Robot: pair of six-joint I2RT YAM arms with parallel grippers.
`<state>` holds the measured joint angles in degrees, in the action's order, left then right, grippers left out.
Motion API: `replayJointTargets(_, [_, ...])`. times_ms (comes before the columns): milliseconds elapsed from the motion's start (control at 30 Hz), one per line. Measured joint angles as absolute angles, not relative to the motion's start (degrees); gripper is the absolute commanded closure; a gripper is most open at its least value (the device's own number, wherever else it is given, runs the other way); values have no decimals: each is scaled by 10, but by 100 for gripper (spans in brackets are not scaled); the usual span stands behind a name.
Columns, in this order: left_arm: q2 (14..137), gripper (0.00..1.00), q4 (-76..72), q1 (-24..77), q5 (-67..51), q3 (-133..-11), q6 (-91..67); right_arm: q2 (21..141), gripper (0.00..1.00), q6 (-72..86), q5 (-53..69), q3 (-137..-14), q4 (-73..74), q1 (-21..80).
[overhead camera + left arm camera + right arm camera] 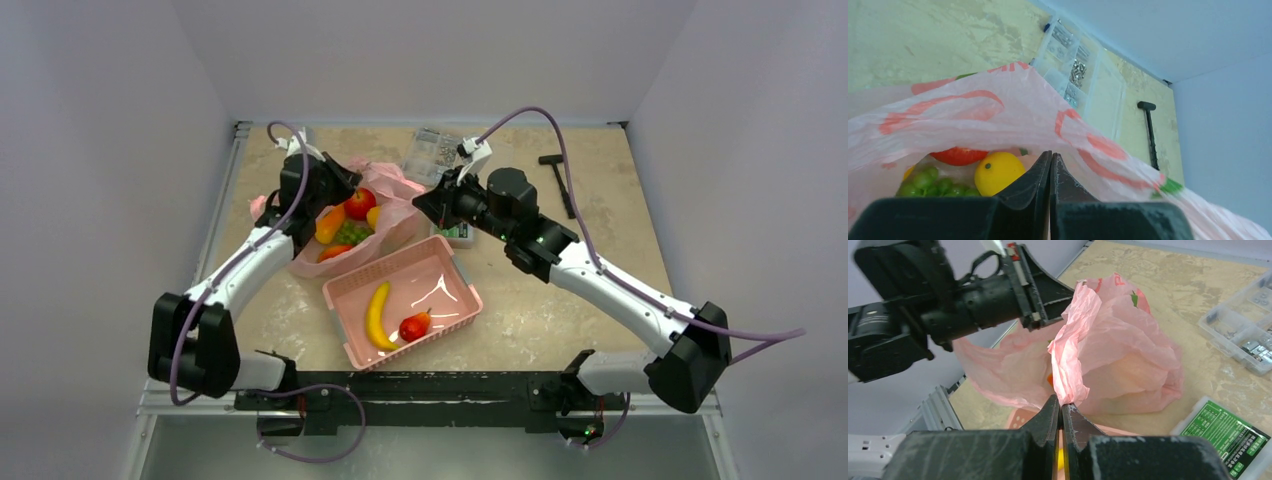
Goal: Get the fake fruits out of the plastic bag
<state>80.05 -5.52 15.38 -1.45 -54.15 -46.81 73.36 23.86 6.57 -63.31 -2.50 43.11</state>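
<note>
Apparently only the right hand [1061, 403] pinches the plastic bag [1120, 355].

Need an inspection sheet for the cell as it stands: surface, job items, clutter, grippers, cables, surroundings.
Surface: mottled beige table, stained, no spill seen.
Job's things: plastic bag held up by the right arm; apple, grapes, yellow fruit and orange piece inside. Banana and red fruit lie in the pink basket.
Clutter: clear parts organiser, green box, black tool.
Grippers: left gripper fingers shut, empty, by the bag; right gripper fingers shut on a twisted strip of it.
Cables: purple cables loop along each arm.
Surroundings: plain grey walls; nothing else seen.
</note>
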Motion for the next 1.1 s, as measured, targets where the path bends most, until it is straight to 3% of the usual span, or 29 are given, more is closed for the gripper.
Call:
replayJointTargets(267, [679,100,1,154,33,-511,-399,755,100,223,66,-633,-48,431])
replayJointTargets(433, [664,96,55,154,23,-508,-387,767,100,206,84,-633,-53,431])
replayJointTargets(533, [668,88,54,153,10,-468,-395,785,100,197,93,-646,-73,431])
replayJointTargets(700, [685,85,82,136,5,-399,-424,923,100,184,125,-811,-102,431])
replayJointTargets(1100, [715,84,97,15,3,-443,-446,1195,100,216,236,-1249,-107,434])
